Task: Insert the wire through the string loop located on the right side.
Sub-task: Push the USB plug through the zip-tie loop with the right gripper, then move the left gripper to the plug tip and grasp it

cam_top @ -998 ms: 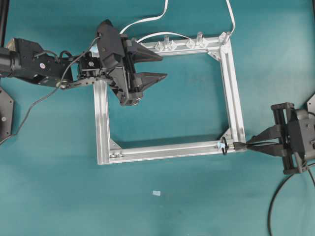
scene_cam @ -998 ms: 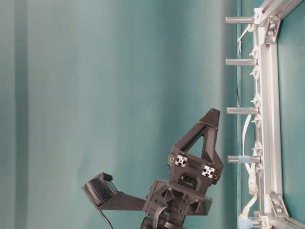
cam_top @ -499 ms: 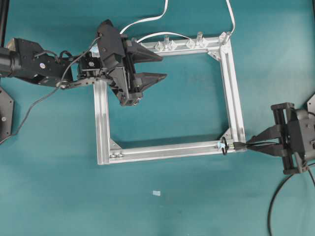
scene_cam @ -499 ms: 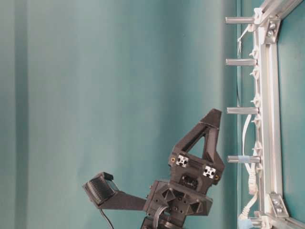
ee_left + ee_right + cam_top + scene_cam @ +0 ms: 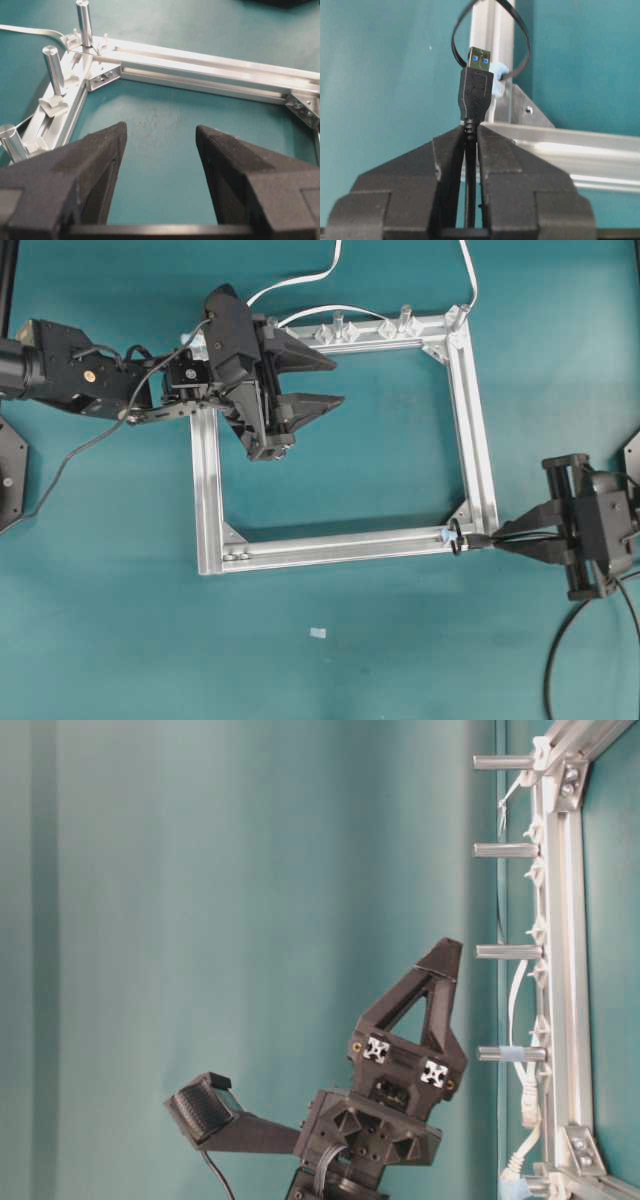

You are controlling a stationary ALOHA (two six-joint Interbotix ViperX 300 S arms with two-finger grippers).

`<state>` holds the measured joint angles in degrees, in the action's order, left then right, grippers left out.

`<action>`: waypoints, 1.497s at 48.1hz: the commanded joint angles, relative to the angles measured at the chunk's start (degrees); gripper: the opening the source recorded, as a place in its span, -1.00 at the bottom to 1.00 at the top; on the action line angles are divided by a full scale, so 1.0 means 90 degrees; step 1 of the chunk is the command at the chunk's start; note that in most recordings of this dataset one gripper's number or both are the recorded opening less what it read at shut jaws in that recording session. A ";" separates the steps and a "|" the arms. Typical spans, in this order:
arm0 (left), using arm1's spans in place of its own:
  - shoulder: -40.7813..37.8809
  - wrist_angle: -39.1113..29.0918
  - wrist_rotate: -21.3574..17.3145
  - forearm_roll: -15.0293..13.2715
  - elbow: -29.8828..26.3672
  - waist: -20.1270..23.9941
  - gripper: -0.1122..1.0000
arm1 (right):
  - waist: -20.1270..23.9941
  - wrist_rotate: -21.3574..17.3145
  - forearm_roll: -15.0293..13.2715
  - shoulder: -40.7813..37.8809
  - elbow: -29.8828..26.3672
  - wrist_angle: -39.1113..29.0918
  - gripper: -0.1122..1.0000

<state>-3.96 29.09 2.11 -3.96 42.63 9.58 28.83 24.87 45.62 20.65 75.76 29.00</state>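
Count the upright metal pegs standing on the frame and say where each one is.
5, in a row along one bar of the frame in the table-level view: first peg, second peg, third peg, fourth peg, fifth peg. Others may be hidden elsewhere.

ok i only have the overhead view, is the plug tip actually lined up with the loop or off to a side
Observer: In the right wrist view the wire has its metallic tip framed inside the string loop, not clearly through it.
Operator: how is the right gripper holding it
Observer: The right gripper has its jaws shut on the cable just behind the plug body, plug sticking straight out.
Operator: and the left gripper, carrying anything
Observer: No. The left gripper shows wide open jaws with only teal mat and the frame between them.
Operator: that blue bit by the loop
Observer: A small light-blue tag sits against the bar, left of the plug in the overhead view.
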 commanded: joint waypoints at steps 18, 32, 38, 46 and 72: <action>0.0186 -0.0146 0.0039 0.0020 -0.0117 -0.0068 0.28 | -0.0430 0.0078 -0.0107 -0.0479 -0.0566 0.0068 -0.60; 0.0186 -0.0146 0.0029 0.0020 -0.0117 -0.0068 0.28 | -0.0430 0.0078 -0.0225 -0.0781 -0.0820 0.0068 -0.60; 0.0186 -0.0146 0.0029 0.0020 -0.0117 -0.0068 0.28 | -0.0459 0.0078 -0.0225 -0.0869 -0.0889 0.0078 -0.60; 0.0186 -0.0146 0.0029 0.0020 -0.0117 -0.0068 0.28 | -0.0488 0.0078 -0.0225 -0.0918 -0.0947 0.0127 -0.60; 0.0186 -0.0566 0.0146 0.0010 -0.0205 -0.0752 0.28 | -0.0508 0.0078 -0.0215 -0.0928 -0.0928 0.0127 -0.60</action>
<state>-3.96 24.96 2.37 -3.87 42.36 5.01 24.35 25.49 43.77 11.87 68.12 29.62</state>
